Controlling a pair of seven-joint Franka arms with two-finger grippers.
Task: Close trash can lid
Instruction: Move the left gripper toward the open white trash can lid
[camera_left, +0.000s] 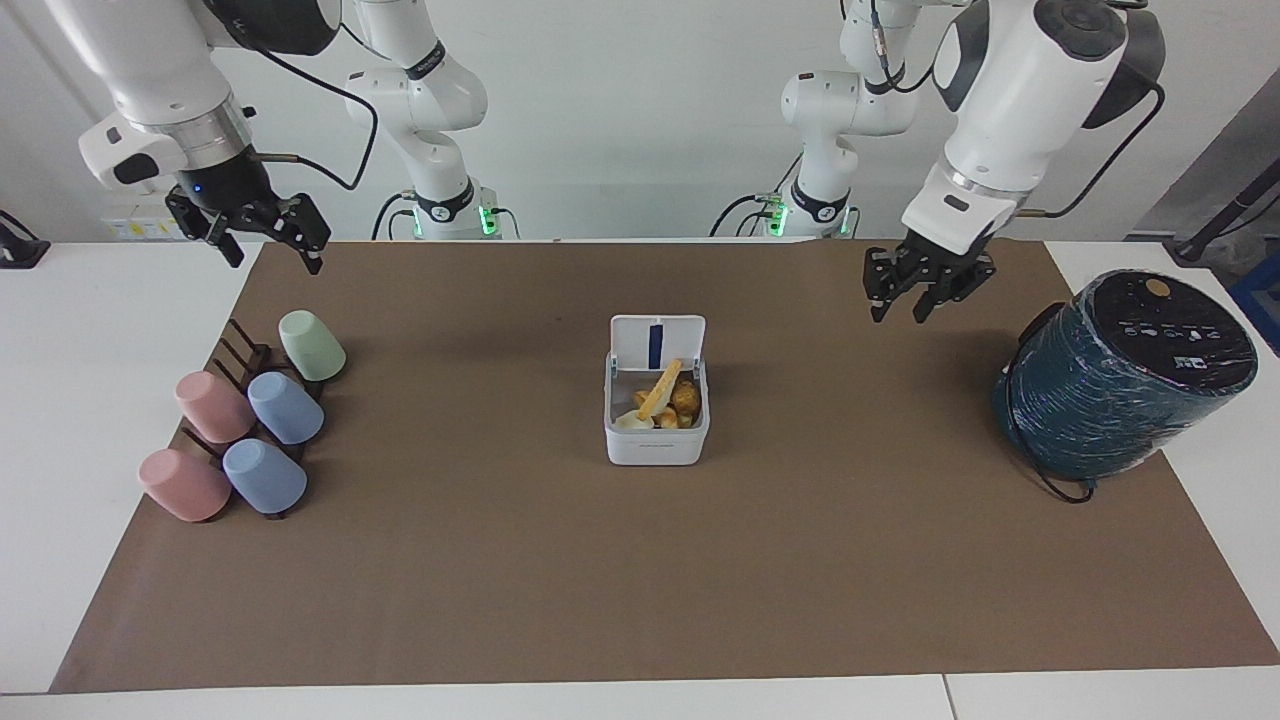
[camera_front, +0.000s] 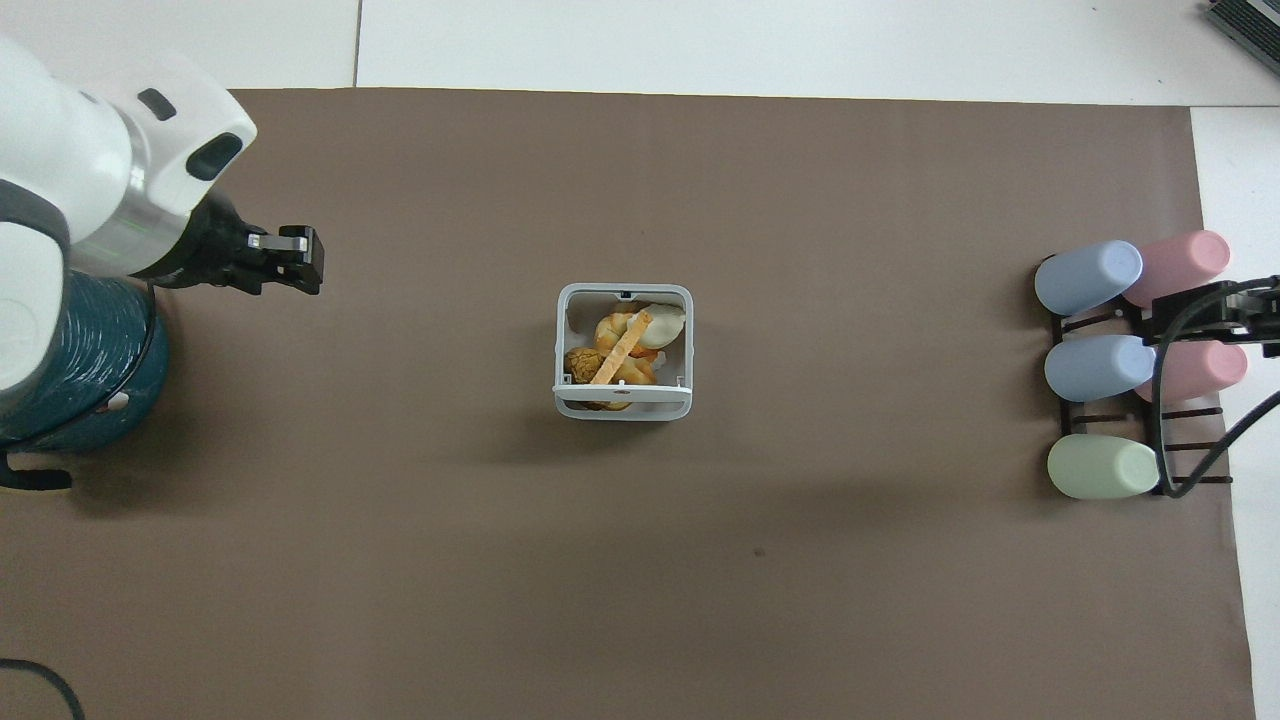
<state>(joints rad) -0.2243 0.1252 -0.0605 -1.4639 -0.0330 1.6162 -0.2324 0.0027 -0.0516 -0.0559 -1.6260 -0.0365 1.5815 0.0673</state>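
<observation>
The trash can is a small white square box in the middle of the brown mat, holding food scraps; it also shows in the overhead view. Its lid stands upright and open at the edge nearer to the robots, blue strip showing; from above the lid is seen edge-on. My left gripper is half open and empty, up in the air over the mat between the trash can and the teal cylinder; it also shows in the overhead view. My right gripper is open, empty and waits above the cup rack.
A large dark teal cylinder with a black top stands upright at the left arm's end of the mat. A dark rack with several pastel cups stands at the right arm's end. The brown mat covers most of the table.
</observation>
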